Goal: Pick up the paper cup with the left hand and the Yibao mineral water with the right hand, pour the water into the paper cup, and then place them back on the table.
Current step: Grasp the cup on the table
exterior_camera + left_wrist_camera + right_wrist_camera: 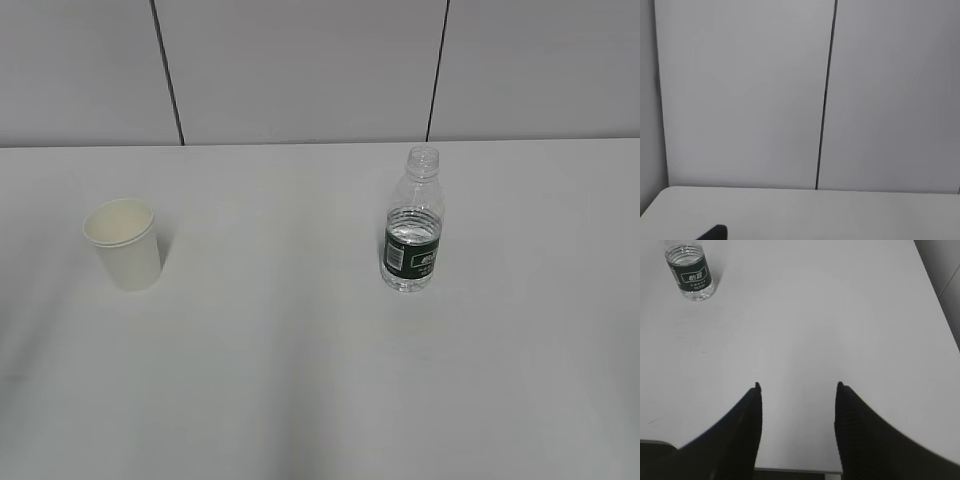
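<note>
The cup stands at left of the table, the bottle at right, one for each arm. The right gripper is partly open, empty; the left gripper barely shows, so I cannot tell.

You are seeing only a dark sliver of the left hand, cropped at the bottom edge, its jaws out of sight. Far ahead-left of the right hand's jaws, the top edge is cutting off the Yibao mineral water's neck.
</note>
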You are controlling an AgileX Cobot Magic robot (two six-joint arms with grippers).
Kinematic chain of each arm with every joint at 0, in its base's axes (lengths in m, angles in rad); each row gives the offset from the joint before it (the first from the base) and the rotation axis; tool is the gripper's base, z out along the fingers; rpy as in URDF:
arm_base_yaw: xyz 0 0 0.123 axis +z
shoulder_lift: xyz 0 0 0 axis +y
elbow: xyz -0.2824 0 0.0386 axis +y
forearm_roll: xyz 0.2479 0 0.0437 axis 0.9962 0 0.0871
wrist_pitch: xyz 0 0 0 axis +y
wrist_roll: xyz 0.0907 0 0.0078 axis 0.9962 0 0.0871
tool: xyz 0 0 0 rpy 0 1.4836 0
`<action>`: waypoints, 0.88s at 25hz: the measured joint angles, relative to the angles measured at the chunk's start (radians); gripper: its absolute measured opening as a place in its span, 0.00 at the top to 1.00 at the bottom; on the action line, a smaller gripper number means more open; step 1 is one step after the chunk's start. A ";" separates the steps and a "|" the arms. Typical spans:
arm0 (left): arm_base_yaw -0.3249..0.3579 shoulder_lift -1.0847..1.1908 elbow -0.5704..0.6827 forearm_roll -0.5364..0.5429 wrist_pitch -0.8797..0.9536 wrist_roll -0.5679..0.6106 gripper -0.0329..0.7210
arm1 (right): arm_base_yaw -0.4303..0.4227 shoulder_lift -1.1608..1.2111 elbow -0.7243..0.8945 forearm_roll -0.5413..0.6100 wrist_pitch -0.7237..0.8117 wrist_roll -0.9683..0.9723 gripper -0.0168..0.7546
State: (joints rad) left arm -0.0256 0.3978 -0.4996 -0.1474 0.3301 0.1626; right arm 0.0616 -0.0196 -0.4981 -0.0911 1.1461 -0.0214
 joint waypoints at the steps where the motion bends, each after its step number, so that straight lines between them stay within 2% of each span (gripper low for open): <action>1: -0.012 0.029 0.001 0.000 -0.024 0.011 0.21 | 0.000 0.000 0.000 0.000 0.000 0.000 0.48; 13: -0.162 0.420 0.043 -0.013 -0.368 0.040 0.21 | 0.000 0.000 0.000 0.000 0.000 0.000 0.48; 22: -0.194 0.647 0.111 -0.021 -0.591 0.035 0.21 | 0.000 0.000 0.000 0.000 0.000 0.000 0.48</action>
State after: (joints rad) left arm -0.2192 1.0446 -0.3882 -0.1685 -0.2610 0.1972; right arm 0.0616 -0.0196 -0.4981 -0.0911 1.1461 -0.0214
